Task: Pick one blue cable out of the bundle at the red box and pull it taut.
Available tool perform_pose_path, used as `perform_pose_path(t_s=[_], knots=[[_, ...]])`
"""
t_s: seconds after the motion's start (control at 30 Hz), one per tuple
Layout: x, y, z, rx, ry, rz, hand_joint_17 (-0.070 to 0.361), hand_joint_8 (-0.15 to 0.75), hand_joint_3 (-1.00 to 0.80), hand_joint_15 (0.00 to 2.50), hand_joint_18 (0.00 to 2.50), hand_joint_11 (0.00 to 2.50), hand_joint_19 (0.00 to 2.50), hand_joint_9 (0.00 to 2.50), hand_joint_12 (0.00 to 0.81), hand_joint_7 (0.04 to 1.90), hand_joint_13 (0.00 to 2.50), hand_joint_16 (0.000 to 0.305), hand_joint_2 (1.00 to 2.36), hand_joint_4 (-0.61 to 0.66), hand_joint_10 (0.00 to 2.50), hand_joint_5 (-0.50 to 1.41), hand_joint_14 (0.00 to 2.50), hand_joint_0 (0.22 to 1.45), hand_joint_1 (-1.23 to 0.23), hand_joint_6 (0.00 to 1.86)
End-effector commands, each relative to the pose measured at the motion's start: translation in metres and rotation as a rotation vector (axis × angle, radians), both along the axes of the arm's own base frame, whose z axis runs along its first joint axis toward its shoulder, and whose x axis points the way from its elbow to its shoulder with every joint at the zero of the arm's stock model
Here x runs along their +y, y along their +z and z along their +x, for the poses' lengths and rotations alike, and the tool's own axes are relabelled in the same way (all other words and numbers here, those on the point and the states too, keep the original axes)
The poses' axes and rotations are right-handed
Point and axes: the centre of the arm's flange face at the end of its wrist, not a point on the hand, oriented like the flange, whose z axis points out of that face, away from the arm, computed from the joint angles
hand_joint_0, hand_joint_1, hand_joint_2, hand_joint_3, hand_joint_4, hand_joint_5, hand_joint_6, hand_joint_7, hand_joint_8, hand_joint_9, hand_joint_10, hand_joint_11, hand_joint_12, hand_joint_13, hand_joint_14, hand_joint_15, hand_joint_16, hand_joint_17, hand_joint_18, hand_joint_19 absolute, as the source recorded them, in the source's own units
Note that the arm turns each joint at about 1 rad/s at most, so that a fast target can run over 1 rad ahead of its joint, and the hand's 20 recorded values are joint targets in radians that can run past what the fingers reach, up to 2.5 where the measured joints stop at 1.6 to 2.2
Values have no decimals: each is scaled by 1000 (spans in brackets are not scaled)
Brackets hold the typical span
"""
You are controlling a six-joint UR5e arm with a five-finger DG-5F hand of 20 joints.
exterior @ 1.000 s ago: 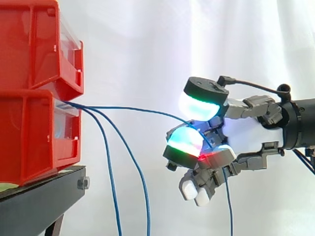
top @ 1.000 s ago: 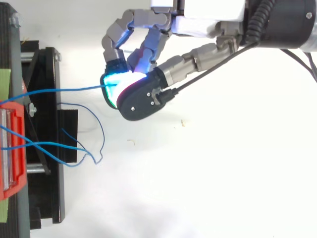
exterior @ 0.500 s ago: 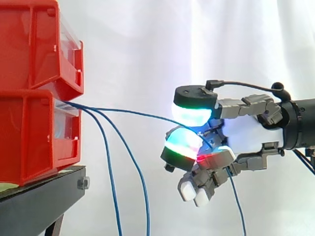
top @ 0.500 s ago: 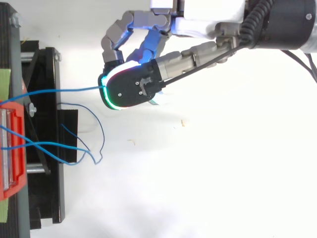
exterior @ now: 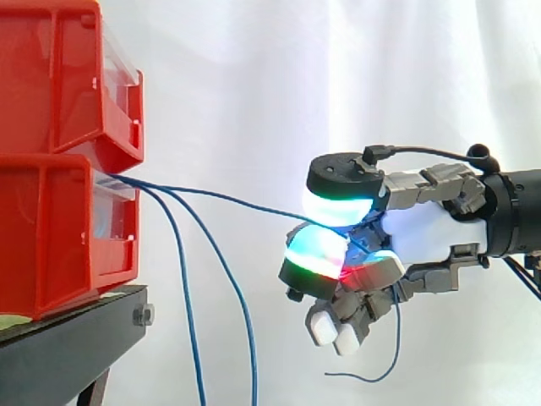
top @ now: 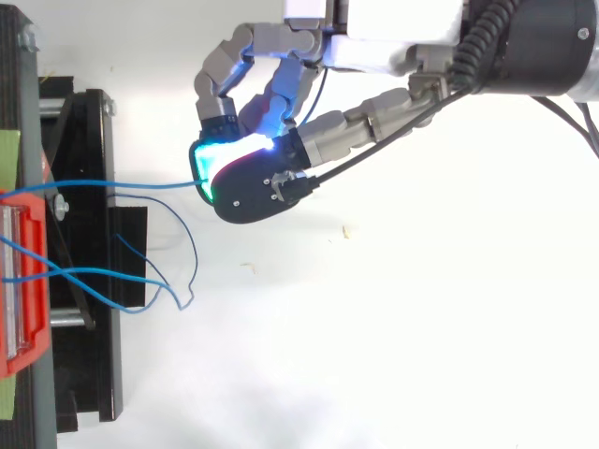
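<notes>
One blue cable point(top: 140, 184) clamped between the glowing pads point(exterior: 338, 205) of the hand point(exterior: 423, 237) (loose tail curling below the palm), stretching almost straight from the red box point(exterior: 59, 228), other cables point(exterior: 190, 313) hanging slack.

You have bright, even light — the white curtain point(exterior: 254, 76) right of the red bins point(exterior: 59, 237) is nearly washed out, its folds cast only faint shadows, and the bins' clear fronts carry a pale glare.
</notes>
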Motion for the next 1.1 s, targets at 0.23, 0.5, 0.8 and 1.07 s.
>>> perform_pose_path(t_s=[0.23, 0.5, 0.8, 1.07], knots=[[1, 0, 0, 0, 0, 0, 138, 396, -188, 455, 735, 1305, 437, 1215, 423, 1016, 784, 61, 1012, 223, 6, -145, 15, 582, -764, 875], [2, -1, 0, 1, 2, 0, 133, 380, -198, 458, 714, 1312, 448, 1206, 413, 1040, 774, 59, 1015, 202, 8, -144, 16, 582, -760, 876], [2, 0, 0, 3, 1, 5, 131, 387, -120, 453, 711, 1312, 432, 1201, 408, 1095, 767, 58, 1017, 156, 9, -146, 16, 605, -817, 900], [4, -1, -1, 13, 1, 5, 129, 383, -23, 451, 729, 1322, 420, 1212, 405, 1136, 775, 57, 1017, 64, 8, -143, 16, 634, -823, 928]])
